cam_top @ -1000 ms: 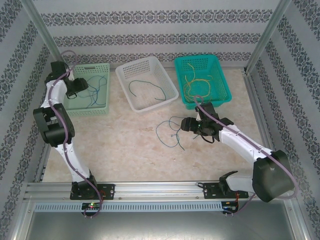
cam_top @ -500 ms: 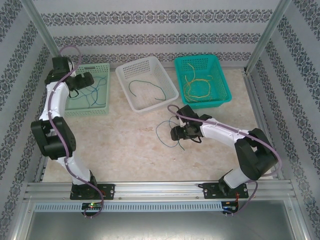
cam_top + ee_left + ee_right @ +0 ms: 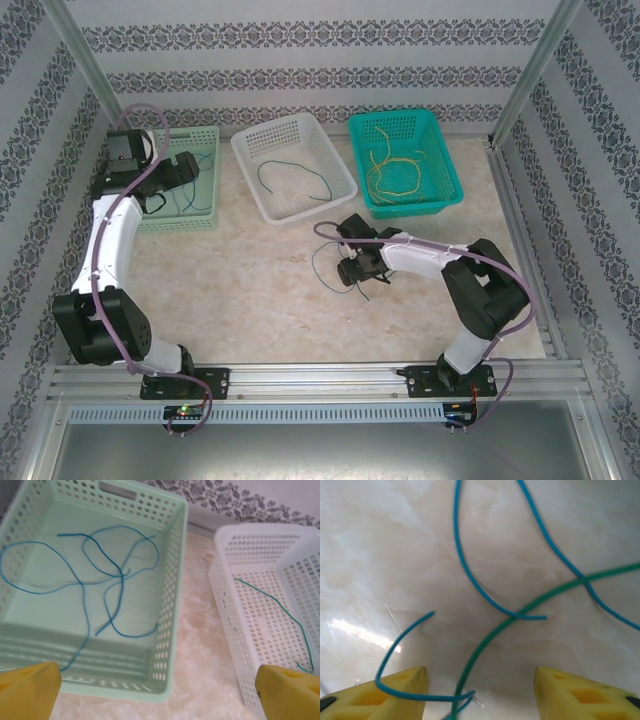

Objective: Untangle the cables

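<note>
A tangle of blue and green cables (image 3: 335, 265) lies on the marble table. My right gripper (image 3: 352, 270) is low over it and open. In the right wrist view a green cable (image 3: 490, 635) runs up between the yellow fingers (image 3: 585, 695) of that gripper (image 3: 480, 700). A blue cable (image 3: 470, 575) crosses the green one, and another blue strand (image 3: 410, 696) lies across the left fingertip. My left gripper (image 3: 185, 168) hangs wide open over the pale green basket (image 3: 200, 215), its jaws (image 3: 160, 700) empty. Blue cables (image 3: 100, 575) lie loose in that basket.
A white basket (image 3: 340, 170) at the back middle holds a green cable (image 3: 280, 610). A teal basket (image 3: 448, 155) at the back right holds yellow cables (image 3: 400, 170). Patterned walls and metal posts close the table in on three sides.
My right gripper swung left and down onto the tangle on the table, its jaws narrowing. My left gripper opened wide and rose above the pale green basket.
</note>
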{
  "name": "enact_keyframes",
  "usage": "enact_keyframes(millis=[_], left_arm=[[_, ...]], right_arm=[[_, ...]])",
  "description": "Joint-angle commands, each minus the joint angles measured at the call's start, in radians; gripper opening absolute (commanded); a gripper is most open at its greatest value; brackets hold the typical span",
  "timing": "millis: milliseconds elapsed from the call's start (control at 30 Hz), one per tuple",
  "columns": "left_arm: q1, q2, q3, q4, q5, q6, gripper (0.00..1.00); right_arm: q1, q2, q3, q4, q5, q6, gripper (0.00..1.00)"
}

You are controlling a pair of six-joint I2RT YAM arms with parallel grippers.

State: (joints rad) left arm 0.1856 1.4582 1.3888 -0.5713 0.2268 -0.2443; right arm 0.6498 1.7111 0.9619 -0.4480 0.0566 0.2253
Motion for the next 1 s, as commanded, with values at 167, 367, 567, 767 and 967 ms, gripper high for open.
enact_keyframes(millis=[167,367,567,767,967], left_arm=[[-0.023,-0.102,-0.076,0.041,0.027,-0.035,1.00],[-0.034,-0.120,-0.127,0.045,0.045,-0.050,1.00],[-0.088,-0.119,-0.160,0.057,0.026,-0.057,1.00],[-0.177,-0.127,-0.203,0.105,0.066,-0.068,1.00],[-0.307,-0.148,-0.274,0.184,0.152,-0.010,1.00]], right_arm=[[0.030,0.007,0.021,0.038,0.086,-0.036,0.33],[0.047,-0.070,0.002,0.034,0.099,-0.036,0.07],[0.050,-0.183,-0.004,-0.003,0.077,-0.011,0.02],[0.045,-0.293,-0.017,0.016,-0.097,-0.027,0.01],[-0.059,-0.373,-0.084,0.083,-0.404,0.026,0.01]])
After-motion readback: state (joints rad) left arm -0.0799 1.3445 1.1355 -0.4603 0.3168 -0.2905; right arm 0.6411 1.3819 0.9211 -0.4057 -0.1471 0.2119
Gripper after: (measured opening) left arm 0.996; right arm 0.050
